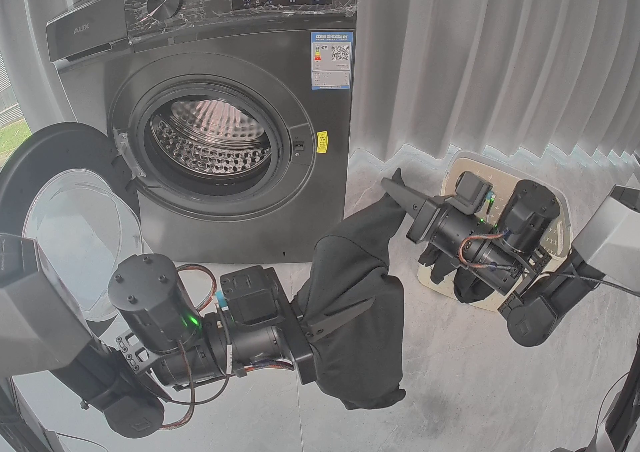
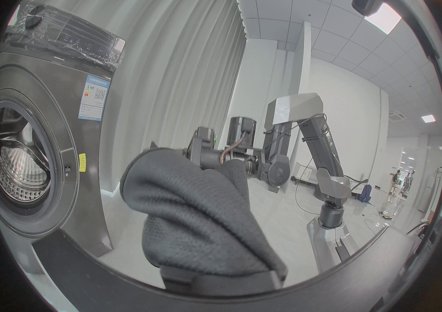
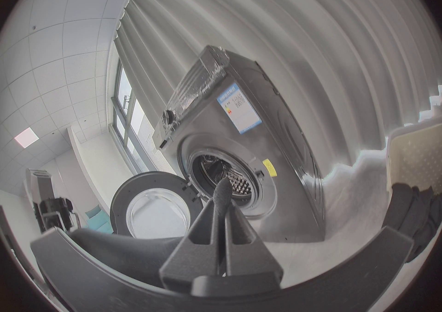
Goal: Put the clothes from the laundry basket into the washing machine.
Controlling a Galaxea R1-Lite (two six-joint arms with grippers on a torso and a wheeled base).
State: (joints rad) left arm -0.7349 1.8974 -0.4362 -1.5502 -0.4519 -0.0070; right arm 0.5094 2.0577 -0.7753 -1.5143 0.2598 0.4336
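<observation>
The left pincer [image 1: 337, 323] and right pincer [image 1: 395, 184] each clench one black garment [image 1: 360, 273] before the open washing machine [image 1: 220, 106], the laundry basket [image 1: 563, 220] at its right

Pale pleated curtains [image 1: 500, 40] hang along the back wall down to a grey floor [image 1: 467, 373]. Overhead is a tiled ceiling [image 2: 294, 0] with a lit square light panel [image 2: 386, 18]. A tall window [image 3: 125, 92] adjoins the curtains, and a teal seat [image 3: 96, 217] stands farther off.
</observation>
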